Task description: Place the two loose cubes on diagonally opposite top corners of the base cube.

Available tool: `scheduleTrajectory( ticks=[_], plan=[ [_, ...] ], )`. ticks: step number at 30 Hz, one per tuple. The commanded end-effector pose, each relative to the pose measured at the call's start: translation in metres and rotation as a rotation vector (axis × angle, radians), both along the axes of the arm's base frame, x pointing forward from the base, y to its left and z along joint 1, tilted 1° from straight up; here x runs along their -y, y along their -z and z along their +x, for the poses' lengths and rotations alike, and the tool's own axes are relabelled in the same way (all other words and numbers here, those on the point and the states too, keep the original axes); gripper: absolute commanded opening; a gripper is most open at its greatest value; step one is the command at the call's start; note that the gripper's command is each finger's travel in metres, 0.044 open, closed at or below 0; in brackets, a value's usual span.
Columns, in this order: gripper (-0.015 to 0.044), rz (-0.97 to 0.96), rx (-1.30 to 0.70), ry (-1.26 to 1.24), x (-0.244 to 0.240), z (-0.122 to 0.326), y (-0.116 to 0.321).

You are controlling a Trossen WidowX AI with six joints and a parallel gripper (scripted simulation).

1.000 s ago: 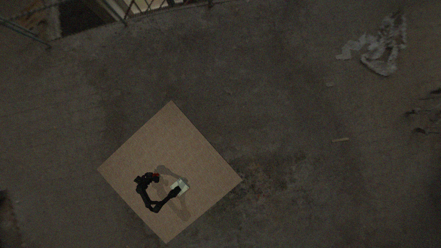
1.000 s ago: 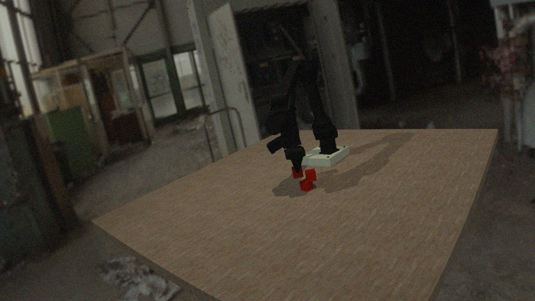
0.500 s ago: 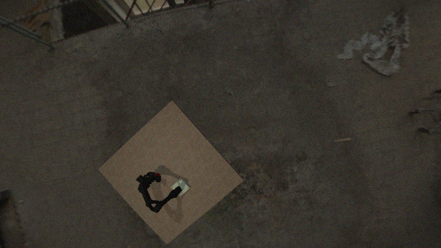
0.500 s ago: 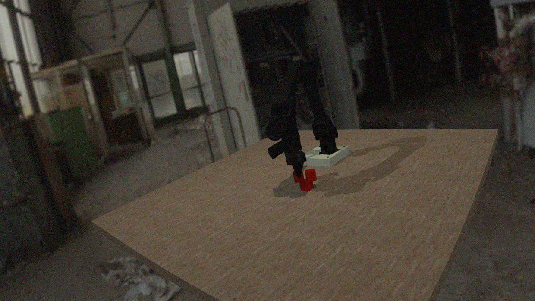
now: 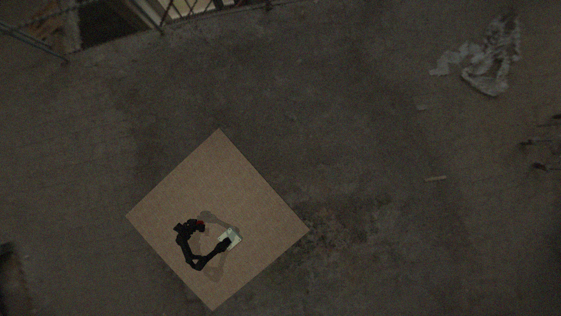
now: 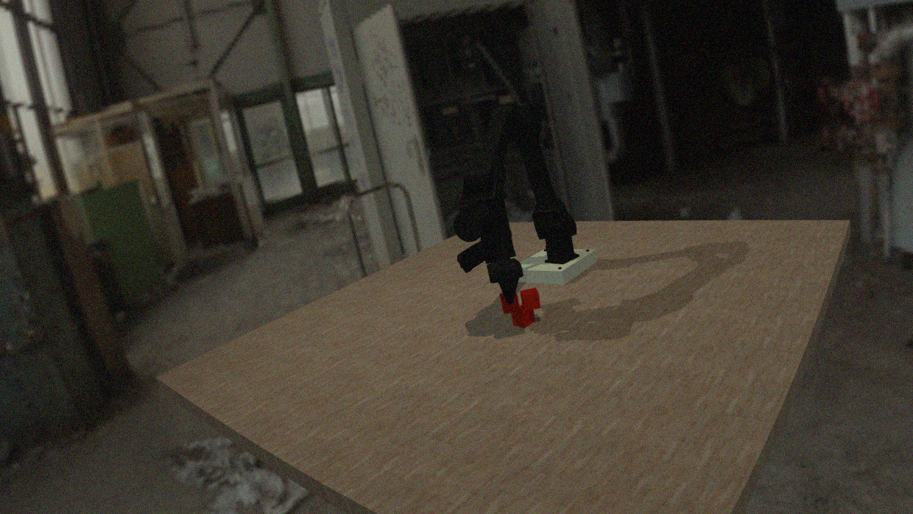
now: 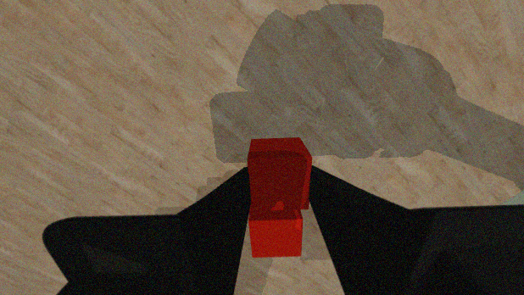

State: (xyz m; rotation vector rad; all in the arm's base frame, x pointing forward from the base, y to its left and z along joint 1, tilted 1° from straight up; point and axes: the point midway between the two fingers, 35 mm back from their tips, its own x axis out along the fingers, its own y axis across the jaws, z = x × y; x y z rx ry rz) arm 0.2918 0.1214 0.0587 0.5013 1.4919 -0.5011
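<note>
My fingers (image 6: 509,298) stood partly open, shut around a red cube (image 6: 505,306) (image 7: 277,182). From the exterior, it was at the base cube's upper left; I could not tell whether they touched. The base cube (image 6: 522,317) sat on the wooden table (image 5: 219,176) (image 6: 447,408) (image 7: 85,85), the other loose cube (image 6: 530,297) atop its right side.

Derelict industrial hall, steel-framed windows (image 6: 280,149), stained floor (image 5: 333,98) (image 6: 268,242)
</note>
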Motion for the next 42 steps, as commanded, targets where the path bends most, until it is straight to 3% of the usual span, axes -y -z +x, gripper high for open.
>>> scheduleTrajectory(
  ticks=[1, 11, 15, 42],
  plan=[
    [0.0105, 0.002, -0.003, 0.005, 0.0, 0.0, 0.001],
    [0.0105, 0.002, -0.003, 0.005, 0.0, 0.0, 0.001],
    [0.0205, 0.002, -0.003, 0.005, 0.0, 0.0, 0.001],
    [0.0205, 0.0, -0.001, 0.0, 0.0, 0.0, -0.024]
  ],
)
